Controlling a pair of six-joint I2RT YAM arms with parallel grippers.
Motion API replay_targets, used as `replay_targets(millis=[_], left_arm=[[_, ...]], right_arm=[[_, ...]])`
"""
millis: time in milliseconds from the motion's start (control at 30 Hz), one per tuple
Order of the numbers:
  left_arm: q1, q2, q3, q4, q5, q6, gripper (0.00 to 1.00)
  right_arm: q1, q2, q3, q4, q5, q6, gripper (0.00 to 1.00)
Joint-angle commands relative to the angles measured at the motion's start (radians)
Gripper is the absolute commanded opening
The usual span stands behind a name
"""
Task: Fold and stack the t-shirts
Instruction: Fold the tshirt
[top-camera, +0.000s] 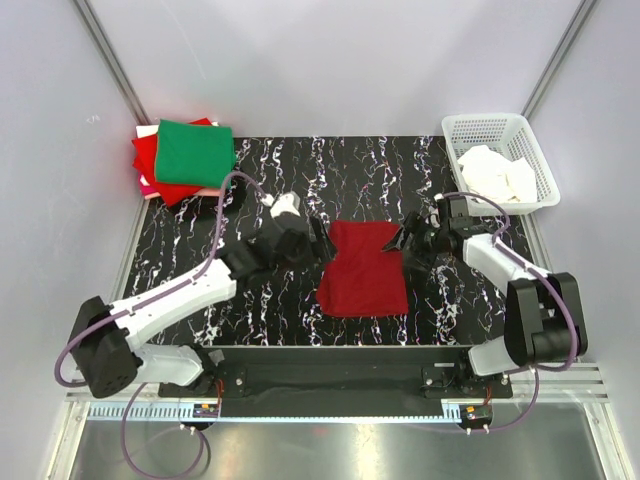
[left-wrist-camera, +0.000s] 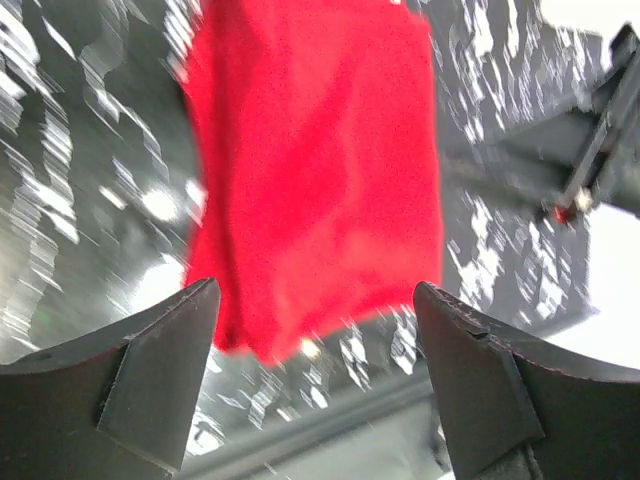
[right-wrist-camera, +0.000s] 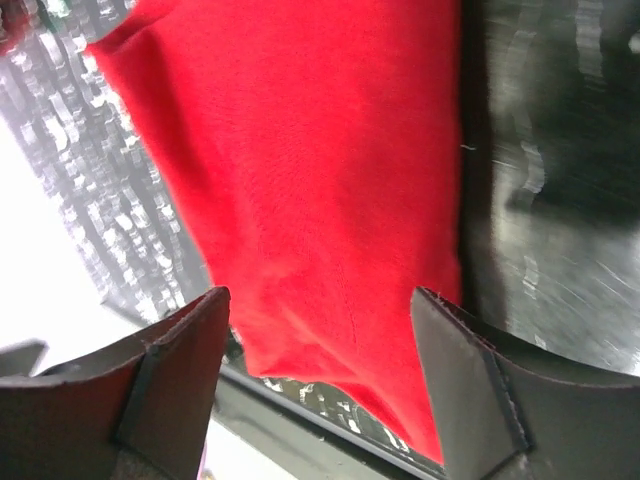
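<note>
Top external view: the dark red t-shirt (top-camera: 365, 268) is laid on the bench (top-camera: 260, 170) between the left pincer (left-wrist-camera: 315, 300) and right pincer (right-wrist-camera: 320, 300). Both are held spread and empty, likely so it can be folded.

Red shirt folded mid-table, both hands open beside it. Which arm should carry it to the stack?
Left, probably. The left hand sits at the left edge of the red shirt, and the stack lies in the far-left corner, on its side. The right hand would reach across.
</note>
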Motion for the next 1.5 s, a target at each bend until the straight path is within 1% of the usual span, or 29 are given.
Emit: replay_targets(millis=[0,33,133,200,233,267,333,367,400,433,567,600,733,833,1000,1033,1100,1133,1200,1267,1400,1467], left_arm=[[0.074,0.021,-0.003,0.063,0.007,0.218,0.84],[0.115,0.04,0.0,0.104,0.027,0.257,0.84],[0.163,0.139,0.018,0.164,0.075,0.31,0.84],[0.183,0.22,0.017,0.207,0.128,0.322,0.83],[0.2,0.272,0.017,0.251,0.147,0.333,0.83],[0.206,0.297,0.015,0.275,0.168,0.336,0.82],[0.217,0.359,0.015,0.331,0.207,0.351,0.83],[0.22,0.378,0.015,0.347,0.213,0.354,0.83],[0.223,0.393,0.013,0.365,0.246,0.358,0.83],[0.226,0.419,0.009,0.403,0.257,0.358,0.83],[0.231,0.473,0.009,0.451,0.287,0.345,0.83],[0.231,0.481,0.004,0.459,0.299,0.339,0.83],[0.232,0.489,-0.043,0.557,0.339,0.318,0.83],[0.232,0.505,-0.037,0.543,0.324,0.327,0.84],[0.242,0.536,-0.007,0.551,0.35,0.338,0.83],[0.243,0.522,-0.006,0.545,0.348,0.335,0.77],[0.245,0.471,-0.035,0.565,0.322,0.315,0.77],[0.245,0.411,-0.058,0.563,0.304,0.309,0.77],[0.245,0.365,-0.059,0.536,0.267,0.305,0.79],[0.245,0.363,-0.018,0.511,0.271,0.336,0.8],[0.243,0.491,0.113,0.45,0.342,0.371,0.79],[0.243,0.577,0.171,0.415,0.33,0.374,0.78]], right_arm=[[0.005,0.039,0.011,0.163,-0.167,0.007,0.77],[0.004,0.046,0.015,0.169,-0.18,0.004,0.72],[0.004,0.086,0.023,0.168,-0.178,-0.008,0.62],[0.005,0.141,0.034,0.108,-0.14,-0.033,0.46],[0.005,0.16,0.037,0.088,-0.129,-0.044,0.41],[0.005,0.178,0.035,0.07,-0.096,-0.065,0.27],[0.008,0.22,0.02,0.027,-0.042,-0.079,0.17],[0.01,0.247,0.003,0.018,-0.022,-0.082,0.03],[0.013,0.26,-0.005,0.013,-0.01,-0.088,0.0],[0.011,0.267,-0.014,0.024,-0.032,-0.096,0.0],[0.014,0.221,-0.012,0.014,-0.005,-0.1,0.01],[0.016,0.215,-0.008,0.019,-0.011,-0.104,0.05],[0.025,0.244,-0.012,0.047,-0.038,-0.099,0.09],[0.027,0.241,-0.029,0.07,-0.037,-0.094,0.11],[0.028,0.238,-0.041,0.093,-0.042,-0.094,0.11],[0.028,0.238,-0.043,0.094,-0.04,-0.093,0.11],[0.028,0.232,-0.049,0.102,-0.04,-0.093,0.11],[0.03,0.231,-0.052,0.108,-0.04,-0.093,0.11],[0.028,0.229,-0.058,0.117,-0.04,-0.088,0.11],[0.028,0.232,-0.057,0.119,-0.042,-0.088,0.11],[0.03,0.229,-0.061,0.12,-0.042,-0.087,0.11],[0.028,0.228,-0.063,0.122,-0.042,-0.087,0.11]])
